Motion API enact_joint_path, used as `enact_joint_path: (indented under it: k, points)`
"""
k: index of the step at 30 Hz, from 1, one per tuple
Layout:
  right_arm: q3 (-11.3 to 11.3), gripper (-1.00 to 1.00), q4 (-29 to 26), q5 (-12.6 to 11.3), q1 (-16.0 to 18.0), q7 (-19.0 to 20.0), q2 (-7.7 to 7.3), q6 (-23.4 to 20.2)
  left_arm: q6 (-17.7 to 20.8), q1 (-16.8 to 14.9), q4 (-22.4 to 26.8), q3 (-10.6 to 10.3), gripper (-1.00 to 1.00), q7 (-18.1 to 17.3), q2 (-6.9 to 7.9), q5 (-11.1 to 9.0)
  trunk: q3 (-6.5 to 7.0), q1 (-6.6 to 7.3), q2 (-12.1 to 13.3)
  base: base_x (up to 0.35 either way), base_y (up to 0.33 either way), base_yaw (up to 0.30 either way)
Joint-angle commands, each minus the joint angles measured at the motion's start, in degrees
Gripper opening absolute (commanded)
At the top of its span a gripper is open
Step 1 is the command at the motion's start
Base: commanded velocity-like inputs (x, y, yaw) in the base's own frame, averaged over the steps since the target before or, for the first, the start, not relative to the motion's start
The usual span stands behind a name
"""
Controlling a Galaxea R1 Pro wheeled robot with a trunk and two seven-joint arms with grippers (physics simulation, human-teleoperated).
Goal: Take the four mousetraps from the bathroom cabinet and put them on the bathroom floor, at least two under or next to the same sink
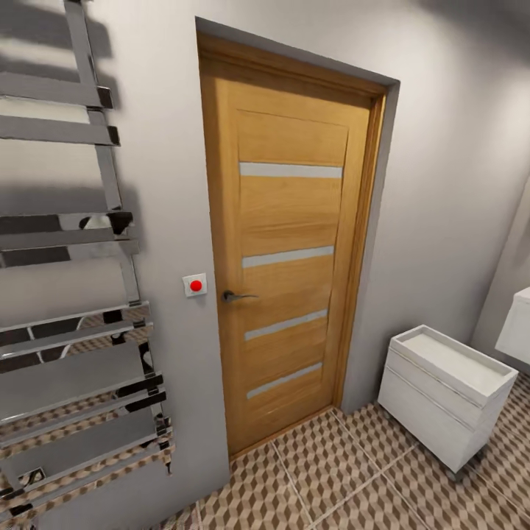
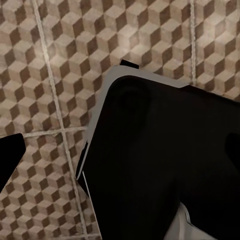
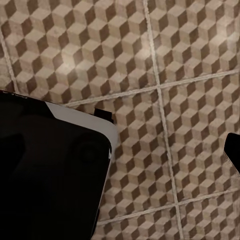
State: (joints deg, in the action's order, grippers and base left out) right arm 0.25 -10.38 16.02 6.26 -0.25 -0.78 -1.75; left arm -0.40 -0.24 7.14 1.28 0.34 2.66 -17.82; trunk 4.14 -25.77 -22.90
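Head view, items ahead of me: closed wooden door (image 1: pixel 288 250) with four frosted strips and a lever handle (image 1: pixel 237 297); wall switch with red dot (image 1: pixel 195 285) beside its frame; chrome towel rail (image 1: pixel 70 294) on the wall at my left; small white drawer unit (image 1: pixel 447 394) at my right, standing on the bathroom floor (image 1: pixel 346 478); a white corner of the bathroom sink (image 1: pixel 517 327) at the far right edge.

Wrist views, items below: cube-pattern tiles with pale grout lines; a dark, white-edged body (image 2: pixel 165 160) of my own blocks much of each picture.

My jaws: I cannot tell whether either pair is spread or pressed together.
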Motion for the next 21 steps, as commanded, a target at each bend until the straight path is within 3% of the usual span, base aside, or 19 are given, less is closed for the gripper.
enact_joint_path:
  k: [1,21]
  points:
    - [0.02,1.00,-0.08,0.42,-0.02,-0.02,-0.01,-0.18,-0.04,-0.02,-0.02,0.11,1.00,0.05,-0.01,-0.21,0.02,-0.01,-0.02,0.000,0.000,0.264]
    - [0.10,1.00,-0.08,0.50,-0.02,-0.10,-0.01,-0.18,-0.04,-0.02,-0.10,0.12,1.00,0.09,-0.02,-0.22,0.15,-0.01,-0.02,0.000,0.000,0.285]
